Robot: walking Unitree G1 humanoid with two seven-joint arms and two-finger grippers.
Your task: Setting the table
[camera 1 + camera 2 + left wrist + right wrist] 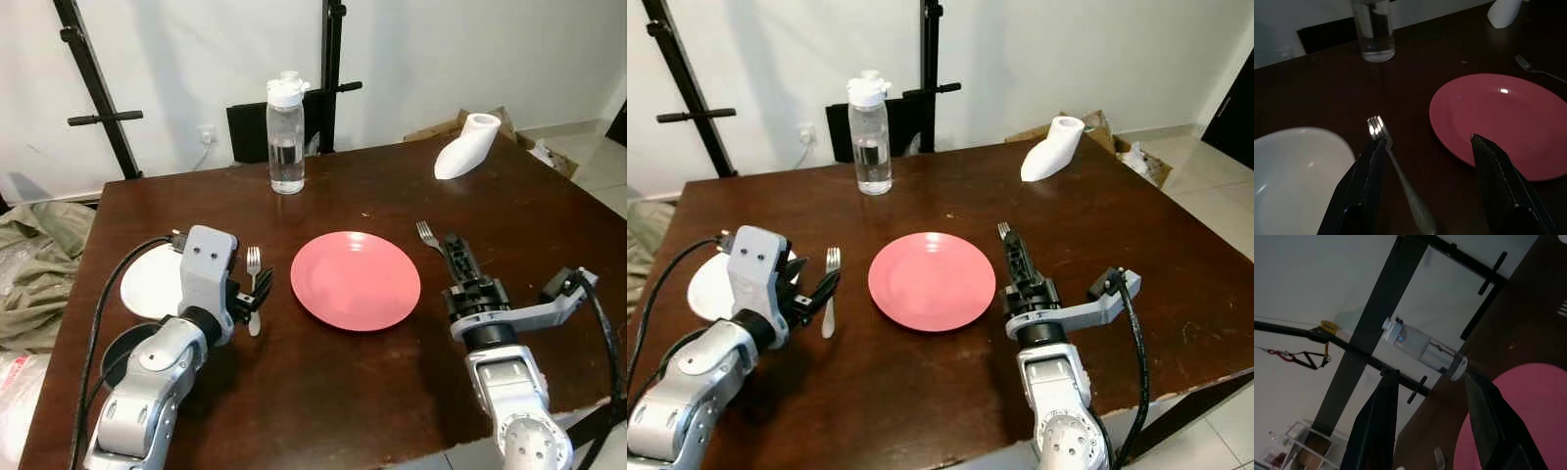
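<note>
A pink plate (pixel 355 279) lies at the middle of the dark wooden table (pixel 392 392). One fork (pixel 254 284) lies just left of it, tines pointing away from me. My left gripper (pixel 258 290) is open low over that fork's handle (pixel 1400 181), which runs between the fingers close to one of them. A second fork (pixel 427 234) lies right of the plate. My right gripper (pixel 454 247) is open right behind its tines, over the handle, which is hidden. The right wrist view shows the tines (pixel 1439 458) low between the fingers.
A white dish (pixel 150 281) sits left of my left gripper. A clear water bottle (pixel 285 137) with a white cap stands at the back centre. A white rounded object (pixel 467 145) lies at the back right corner. Black stand legs rise behind the table.
</note>
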